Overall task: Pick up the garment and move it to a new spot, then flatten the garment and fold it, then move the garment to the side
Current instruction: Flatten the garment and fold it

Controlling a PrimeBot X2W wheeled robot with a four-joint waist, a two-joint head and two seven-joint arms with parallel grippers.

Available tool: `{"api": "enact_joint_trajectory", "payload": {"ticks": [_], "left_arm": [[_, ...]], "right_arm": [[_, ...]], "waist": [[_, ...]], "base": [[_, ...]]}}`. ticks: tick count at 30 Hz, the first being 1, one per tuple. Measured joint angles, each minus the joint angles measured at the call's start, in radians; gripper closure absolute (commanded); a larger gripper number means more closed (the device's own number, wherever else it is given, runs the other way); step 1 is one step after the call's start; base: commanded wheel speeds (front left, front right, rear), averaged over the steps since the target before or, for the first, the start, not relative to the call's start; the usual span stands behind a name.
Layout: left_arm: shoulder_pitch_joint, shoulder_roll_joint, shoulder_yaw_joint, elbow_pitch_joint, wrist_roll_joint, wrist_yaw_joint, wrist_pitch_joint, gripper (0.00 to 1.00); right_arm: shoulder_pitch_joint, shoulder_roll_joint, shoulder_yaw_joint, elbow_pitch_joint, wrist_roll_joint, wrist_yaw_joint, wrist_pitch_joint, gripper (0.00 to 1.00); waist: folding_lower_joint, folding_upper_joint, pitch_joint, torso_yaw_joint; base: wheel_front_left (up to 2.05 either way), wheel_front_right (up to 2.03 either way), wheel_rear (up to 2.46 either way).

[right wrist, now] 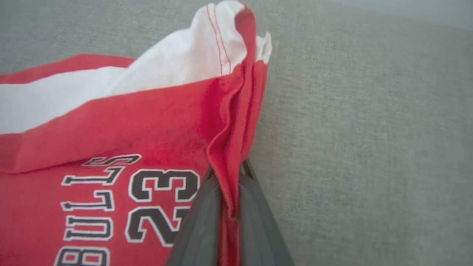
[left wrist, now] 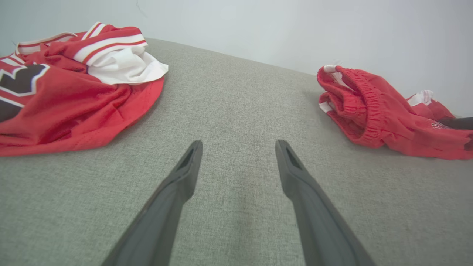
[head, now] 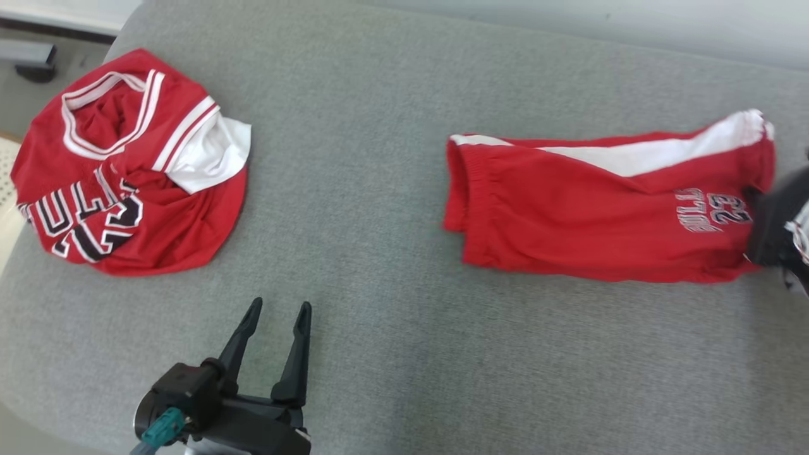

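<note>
The garment, a pair of red shorts (head: 600,215) with a white side stripe and "BULLS 23" print, lies folded flat on the right of the grey cushion (head: 379,189). My right gripper (head: 755,221) is at its right hem. In the right wrist view its fingers (right wrist: 199,221) are shut on a bunched fold of the red hem (right wrist: 236,147). My left gripper (head: 280,306) hovers open over bare cushion at the lower left, with nothing between its fingers (left wrist: 239,144). From the left wrist, the shorts (left wrist: 369,111) sit ahead to the right.
A crumpled red and white jersey (head: 126,164) lies at the cushion's far left, also seen as the jersey (left wrist: 66,88) ahead-left of my left gripper. A pale wall (left wrist: 295,29) runs behind the cushion. Floor with a dark object (head: 35,63) shows past the upper left corner.
</note>
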Motion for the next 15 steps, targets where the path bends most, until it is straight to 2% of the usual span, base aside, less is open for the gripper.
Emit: {"api": "enact_joint_trajectory", "payload": {"ticks": [6,10,15], "left_arm": [[0.034,0.017,0.016,-0.021,-0.016,0.013,0.006,0.00],[0.039,0.024,0.021,-0.032,-0.020,0.019,0.009,0.00],[0.046,0.023,0.010,-0.041,-0.021,0.026,0.020,0.00]], "right_arm": [[0.086,-0.016,-0.119,-0.041,-0.063,-0.001,-0.039,1.00],[0.110,-0.021,-0.214,-0.071,-0.144,-0.001,-0.059,1.00],[0.140,0.017,-0.293,-0.130,-0.232,-0.001,-0.028,1.00]], "waist": [[-0.0001,0.0001,-0.034,-0.036],[0.0000,0.0000,-0.054,-0.061],[-0.0001,0.0001,-0.076,-0.077]], "base": [[0.00,0.00,0.00],[0.00,0.00,0.00],[0.00,0.00,0.00]]}}
